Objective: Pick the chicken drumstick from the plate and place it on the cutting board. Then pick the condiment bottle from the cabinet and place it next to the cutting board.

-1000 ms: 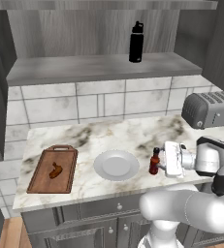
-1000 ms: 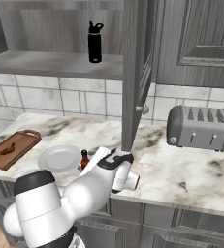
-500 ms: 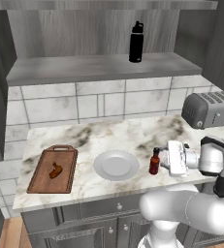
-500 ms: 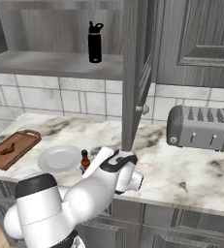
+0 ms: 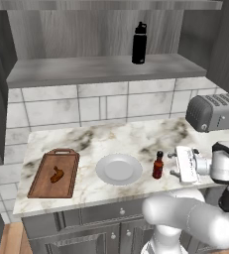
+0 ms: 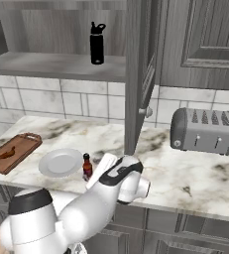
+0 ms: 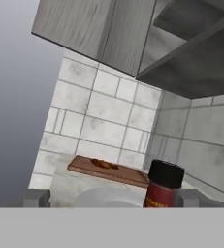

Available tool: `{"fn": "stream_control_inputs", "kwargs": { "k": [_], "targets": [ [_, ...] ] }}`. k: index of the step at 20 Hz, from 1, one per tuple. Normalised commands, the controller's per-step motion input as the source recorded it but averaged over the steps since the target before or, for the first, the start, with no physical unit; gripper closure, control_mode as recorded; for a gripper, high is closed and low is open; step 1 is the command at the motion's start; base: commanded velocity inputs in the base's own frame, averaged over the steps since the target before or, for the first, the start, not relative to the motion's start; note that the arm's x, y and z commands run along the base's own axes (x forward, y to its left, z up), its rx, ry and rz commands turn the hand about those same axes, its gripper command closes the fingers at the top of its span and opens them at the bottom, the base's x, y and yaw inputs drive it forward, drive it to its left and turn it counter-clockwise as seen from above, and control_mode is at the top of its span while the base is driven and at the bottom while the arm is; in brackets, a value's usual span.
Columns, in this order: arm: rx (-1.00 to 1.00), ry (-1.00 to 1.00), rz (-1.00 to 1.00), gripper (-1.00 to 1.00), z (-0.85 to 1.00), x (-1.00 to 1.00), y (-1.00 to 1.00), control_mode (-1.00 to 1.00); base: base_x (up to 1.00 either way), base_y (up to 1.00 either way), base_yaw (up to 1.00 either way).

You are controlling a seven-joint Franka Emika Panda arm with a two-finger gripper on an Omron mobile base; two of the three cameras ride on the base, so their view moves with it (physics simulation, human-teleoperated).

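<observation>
The chicken drumstick (image 5: pixel 56 174) lies on the wooden cutting board (image 5: pixel 41 184) at the counter's left. Right of the board sits the plate (image 5: pixel 118 168), with nothing on it. The red condiment bottle (image 5: pixel 158 165) stands upright on the counter just right of the plate, not on the cabinet shelf (image 5: pixel 101 69). My gripper (image 5: pixel 172 164) is open, level with the bottle and just to its right. In the hand view the bottle (image 7: pixel 163 185) rises between my fingertips (image 7: pixel 188 197), nearer the right one, with the board (image 7: pixel 108 170) and drumstick (image 7: pixel 103 164) beyond.
A tall black bottle (image 5: pixel 139 43) stands on the cabinet shelf. A toaster (image 5: pixel 217 111) sits at the counter's right end. An open cabinet door (image 6: pixel 138 74) hangs above the counter behind my hand. The counter's front edge runs close below the bottle.
My hand has drawn back a little to the right from the condiment bottle, jaws still wide. The bottle, plate, board and drumstick have stayed put.
</observation>
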Motion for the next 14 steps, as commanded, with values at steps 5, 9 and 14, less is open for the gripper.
{"fn": "stream_control_inputs", "kwargs": {
  "k": [5,9,14],
  "targets": [
    [-0.19,-0.01,0.0,-1.0,0.36,-0.28,-0.1,-1.0,0.0,0.0,0.0],
    [-0.28,-0.08,0.0,-1.0,0.47,-0.25,-0.08,-1.0,0.0,0.0,0.0],
    [-0.35,-0.15,0.0,-1.0,0.43,-0.37,-0.03,-1.0,0.0,0.0,0.0]
  ]
}}
